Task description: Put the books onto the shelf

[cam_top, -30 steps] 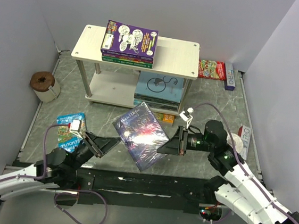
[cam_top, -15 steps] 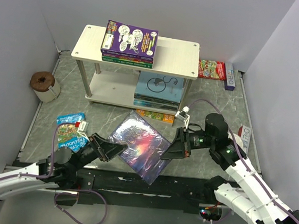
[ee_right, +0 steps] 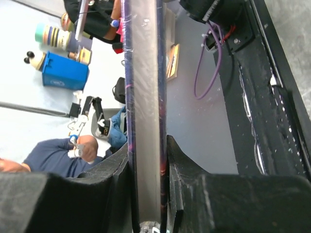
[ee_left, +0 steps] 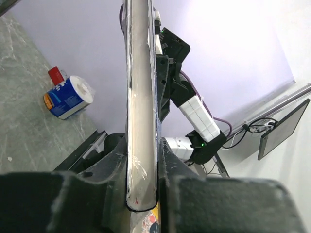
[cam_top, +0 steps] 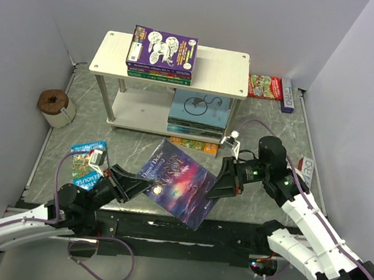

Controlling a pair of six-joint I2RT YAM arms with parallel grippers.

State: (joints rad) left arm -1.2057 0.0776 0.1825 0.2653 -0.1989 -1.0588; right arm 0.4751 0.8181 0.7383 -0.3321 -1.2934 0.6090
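1. The dark starry book is in front of the shelf, between the two arms. Its cover faces up and it is turned at a slant to the shelf.
2. The left tool pinches the book's left edge. In the left wrist view the page edge runs straight up between both fingers, which press on it from either side.
3. The right tool pinches the opposite edge. The right wrist view shows the book's thin side clamped between that tool's two pads.
4. The book's near corner hangs well above the counter.
5. On the shelf's pale top board, towards its left end, the purple book lies flat on a short stack. The green book shows beneath it.
6. On the white lower board the light blue book lies on top of a few others, at the right end.
7. A colourful book lies on the counter just in front of the lower board.
8. A blue-covered paperback lies on the counter beside the left arm.
9. The red flat box is to the right of the shelf's right end.
10. A brown-topped roll stands near the left wall.
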